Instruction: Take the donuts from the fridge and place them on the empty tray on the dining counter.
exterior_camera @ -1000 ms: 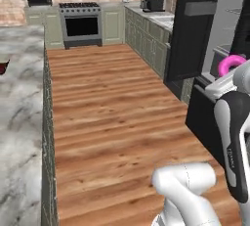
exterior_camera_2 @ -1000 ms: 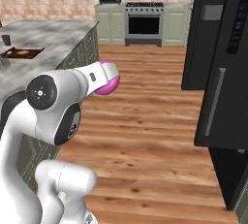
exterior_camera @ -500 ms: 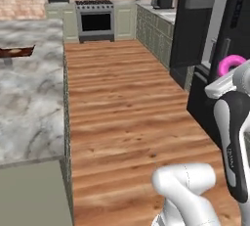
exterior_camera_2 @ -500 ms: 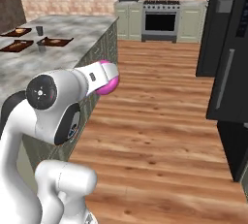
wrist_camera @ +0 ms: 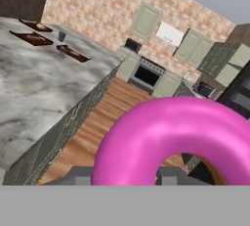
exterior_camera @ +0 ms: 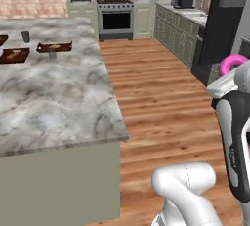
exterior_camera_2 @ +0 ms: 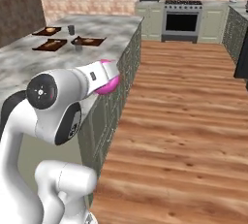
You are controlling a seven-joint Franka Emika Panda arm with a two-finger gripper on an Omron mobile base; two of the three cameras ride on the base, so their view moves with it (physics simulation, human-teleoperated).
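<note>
The gripper (wrist_camera: 124, 178) is clamped on the pink donut (wrist_camera: 176, 139), held up near the arm — and the base has swung from the fridge toward the dining counter (exterior_camera: 53, 102), so its far trays (exterior_camera: 53, 47) now lie ahead, and carrying is under way.

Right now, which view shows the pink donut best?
The hand view: the pink donut looms large in the foreground, ring and hole plain, with a sliver of orange-tan behind it. The left base view shows the pink donut as a small ring at the arm's upper end; the right base view shows a pink bulge past the white wrist.
</note>
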